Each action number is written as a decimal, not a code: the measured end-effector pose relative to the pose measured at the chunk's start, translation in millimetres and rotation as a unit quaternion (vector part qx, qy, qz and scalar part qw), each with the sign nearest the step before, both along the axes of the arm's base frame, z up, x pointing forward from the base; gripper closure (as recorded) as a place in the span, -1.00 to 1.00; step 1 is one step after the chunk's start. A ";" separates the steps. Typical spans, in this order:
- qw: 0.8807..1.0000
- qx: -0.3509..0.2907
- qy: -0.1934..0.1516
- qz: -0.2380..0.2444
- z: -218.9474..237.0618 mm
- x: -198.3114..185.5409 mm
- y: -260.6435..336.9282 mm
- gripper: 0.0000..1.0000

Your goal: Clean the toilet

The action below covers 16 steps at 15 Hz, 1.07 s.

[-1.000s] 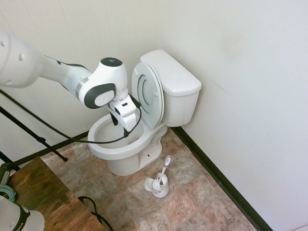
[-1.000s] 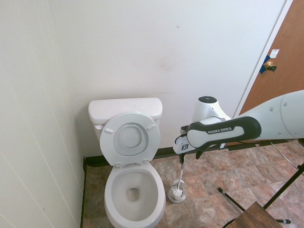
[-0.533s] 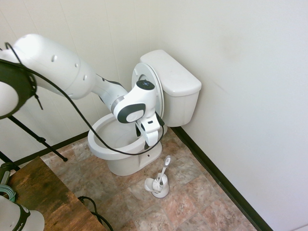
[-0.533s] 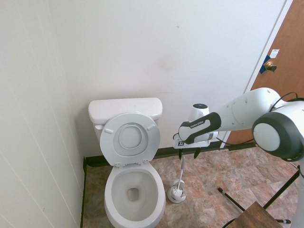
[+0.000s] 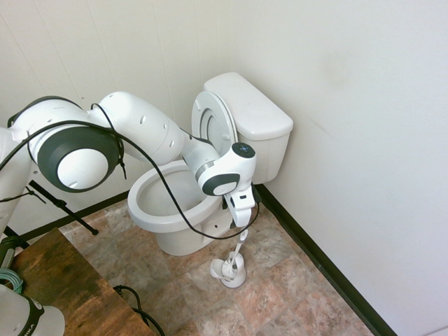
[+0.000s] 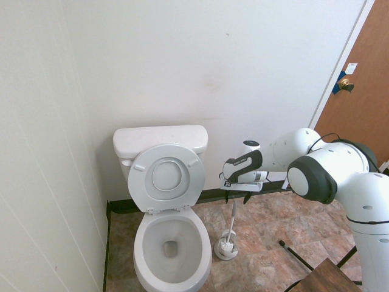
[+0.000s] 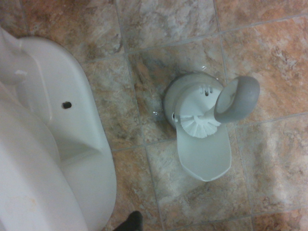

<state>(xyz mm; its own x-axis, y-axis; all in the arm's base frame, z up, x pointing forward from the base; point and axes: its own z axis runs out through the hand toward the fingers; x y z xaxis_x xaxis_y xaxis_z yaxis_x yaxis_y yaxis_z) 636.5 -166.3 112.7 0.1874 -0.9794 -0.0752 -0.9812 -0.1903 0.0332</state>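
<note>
the toilet (image 5: 189,203) is the biggest thing i have in view. it stands in the corner with its tank against the back wall, seat and lid tipped up against the tank, and the bowl open and clear of anything. in the second exterior view it sits at the left with the bowl toward the camera.

next down is my arm. a second ago the wrist hung right over the bowl; since then it has swung off to the side of the toilet and dropped a good way, and the hand has rolled as it came. now the gripper (image 5: 240,222) points straight down at the floor beside the toilet's base, directly above the brush handle (image 6: 233,214), near its top but not touching it as far as i can judge. the jaws stand wide apart and hold nothing.

smallest is the toilet brush (image 7: 207,120), seated in its white holder (image 7: 202,154) on the tile floor (image 7: 269,57), just beside the toilet's foot. the wrist view looks straight down on it: bristles in the cup, the grey loop of the handle leaning up toward the camera.

i read that swing as the approach to picking up the brush. no cleaning has begun, so the task is at its start. the handle leans, so i would want the jaws lined up across it before closing, or it may slip aside.
</note>
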 end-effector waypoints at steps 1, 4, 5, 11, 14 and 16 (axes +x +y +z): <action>1.000 -0.002 -0.001 -0.007 -5.5 4.6 -3.5 -1.00; 1.000 -0.007 0.005 -0.028 -25.7 16.7 -10.1 -1.00; 0.999 -0.008 0.011 -0.037 -35.4 20.1 -12.3 -1.00; 0.996 -0.012 0.038 -0.077 -87.9 32.2 -25.5 -1.00; 0.995 -0.014 0.045 -0.085 -105.2 37.4 -27.0 -1.00; 0.995 -0.014 0.049 -0.088 -115.9 38.8 -30.3 1.00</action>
<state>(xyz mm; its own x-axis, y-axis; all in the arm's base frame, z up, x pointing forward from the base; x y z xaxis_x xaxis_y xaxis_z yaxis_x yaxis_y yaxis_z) 675.3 -196.6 -3.2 0.0050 -0.9983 -0.0576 -0.9910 -0.0126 0.1330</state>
